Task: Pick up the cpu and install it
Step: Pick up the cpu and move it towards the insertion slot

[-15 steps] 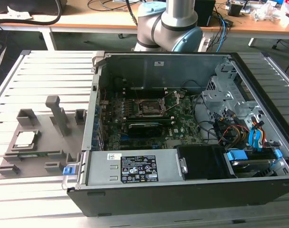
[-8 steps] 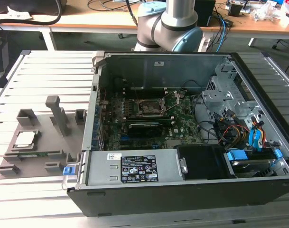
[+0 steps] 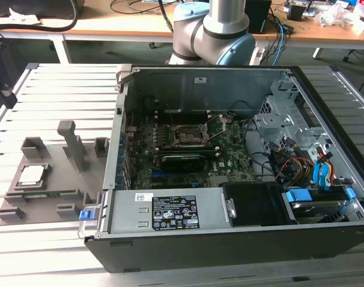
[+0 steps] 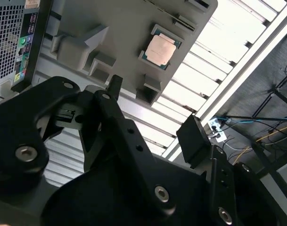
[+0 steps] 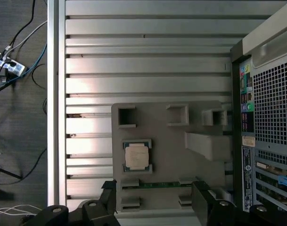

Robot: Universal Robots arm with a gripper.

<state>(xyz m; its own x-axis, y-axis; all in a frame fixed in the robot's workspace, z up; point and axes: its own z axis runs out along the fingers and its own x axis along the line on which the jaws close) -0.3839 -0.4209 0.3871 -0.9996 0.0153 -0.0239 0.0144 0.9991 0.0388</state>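
**Exterior view.** The cpu [image 3: 31, 174], a thin square chip with a pale metal top, lies flat in a recess of the grey moulded holder plate [image 3: 62, 179]. The plate rests on the ribbed aluminium surface [image 3: 56, 89], to the exterior view's left of the open computer case [image 3: 241, 239]. The black, metal-framed socket [image 3: 187, 136] sits well apart from the chip, on the green board inside the case. The arm [image 3: 214, 27] rises behind the case.

**Second wrist view.** The claw [image 4: 155, 110] stands open and empty, its matt black fingers [image 4: 194, 139] spread wide. The cpu [image 4: 160, 49] lies beyond the fingertips, clear of both and roughly in line with the gap. By these pictures it has not yet been picked up.

**First wrist view.** The cpu [image 5: 136, 156] sits between the claw [image 5: 154, 197] and the plate's row of square pockets. It is nearer one finger than the other, so the gap seems slightly off-centre to it. Being square, the chip has no long axis. Its edges run parallel to the surface ribs and to the line joining the fingertips. A darker green border frames the metal top.
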